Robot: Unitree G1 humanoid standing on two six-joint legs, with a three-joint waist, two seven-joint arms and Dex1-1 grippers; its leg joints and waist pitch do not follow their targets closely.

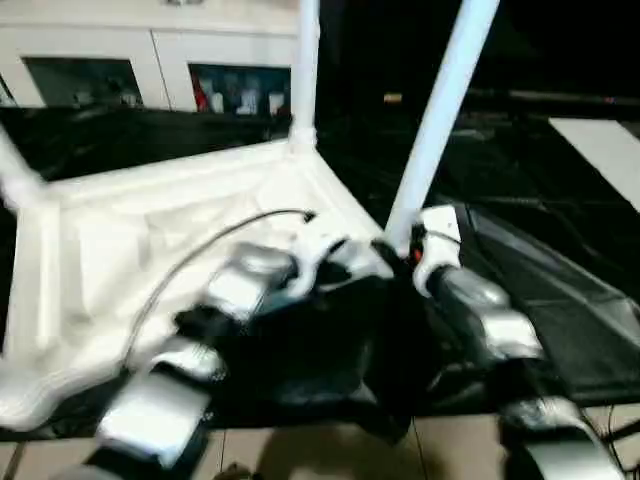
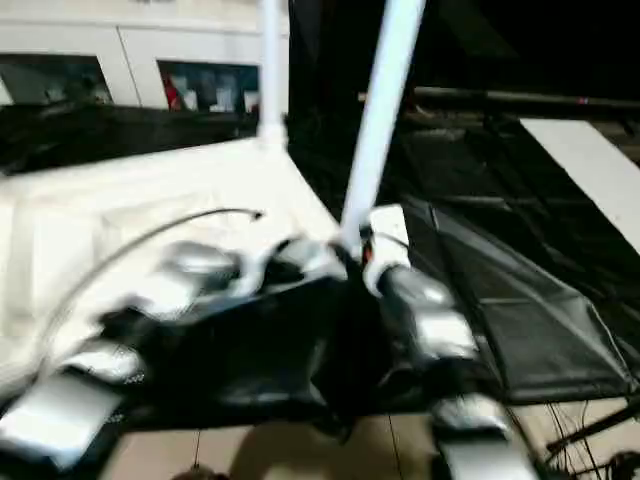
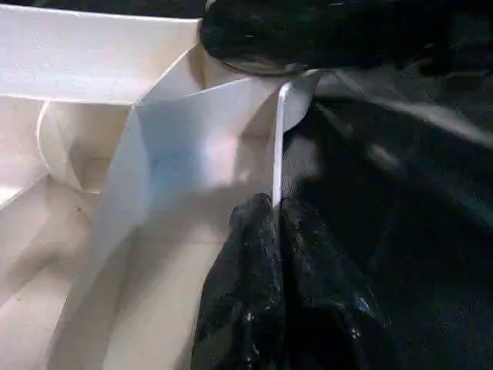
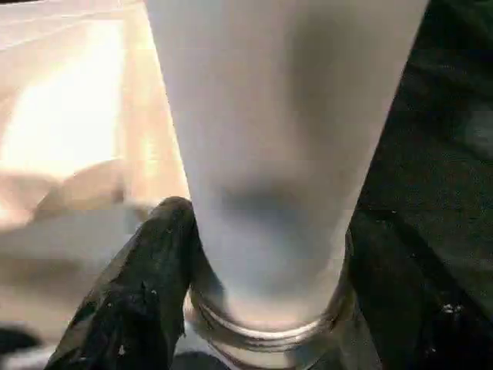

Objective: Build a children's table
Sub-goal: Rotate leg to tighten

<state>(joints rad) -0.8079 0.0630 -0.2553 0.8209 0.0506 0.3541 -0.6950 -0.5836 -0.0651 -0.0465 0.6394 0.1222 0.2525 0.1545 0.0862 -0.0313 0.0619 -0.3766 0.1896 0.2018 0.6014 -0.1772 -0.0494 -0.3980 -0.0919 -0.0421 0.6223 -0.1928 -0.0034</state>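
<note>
Both forearms reach forward, right gripper (image 4: 262,293) clasping a leg (image 1: 440,120).

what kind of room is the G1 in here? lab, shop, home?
Most likely a lab or test workshop, though hard to be sure. The upturned white tabletop lies on a big black-sheeted work table, a white cabinet with glass doors lines the back wall, and the floor is tiled.
</note>
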